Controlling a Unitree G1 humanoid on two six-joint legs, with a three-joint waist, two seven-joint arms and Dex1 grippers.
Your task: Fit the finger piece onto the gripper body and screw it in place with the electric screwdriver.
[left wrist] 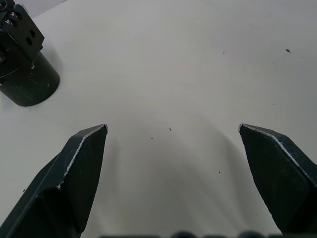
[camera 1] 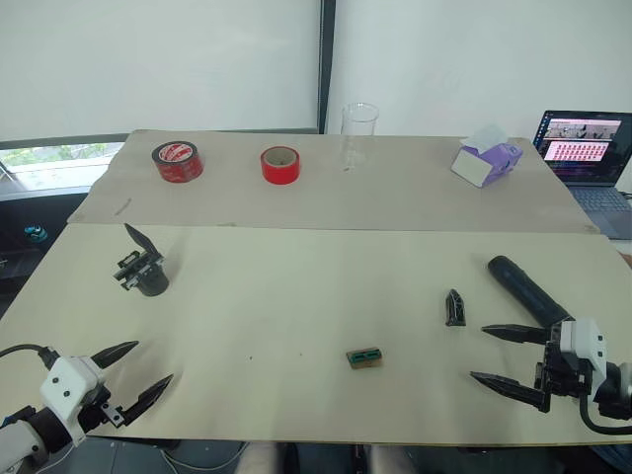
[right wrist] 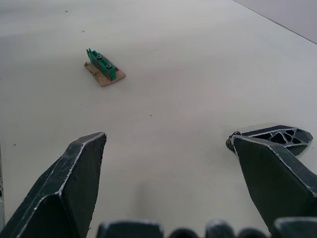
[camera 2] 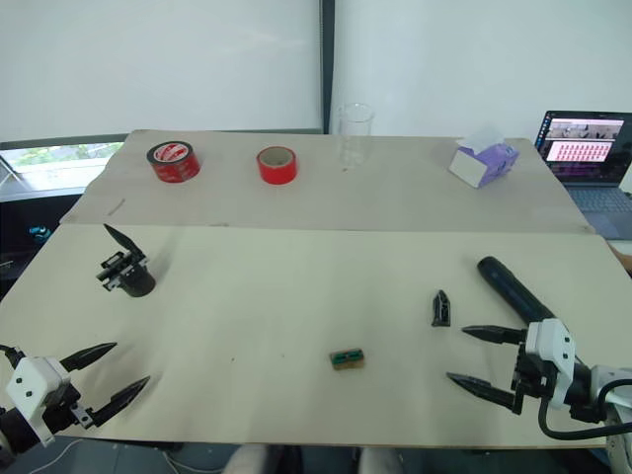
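Observation:
The small black finger piece [camera 1: 454,307] lies on the cream table right of centre, also seen in the right wrist view [right wrist: 277,138]. The gripper body [camera 1: 141,270] stands at the table's left with its pointed finger upright; its round base shows in the left wrist view [left wrist: 24,69]. The long black electric screwdriver [camera 1: 523,287] lies at the right. My right gripper [camera 1: 499,357] is open, just in front of the screwdriver and to the right of the finger piece, holding nothing. My left gripper [camera 1: 146,370] is open near the front left edge, in front of the gripper body.
A small green-brown block [camera 1: 364,357] lies near the table's front centre. On the far table stand two red tape rolls [camera 1: 178,162] [camera 1: 280,165], a clear cup [camera 1: 359,128] and a purple tissue box [camera 1: 487,161]. A laptop [camera 1: 589,148] sits at the far right.

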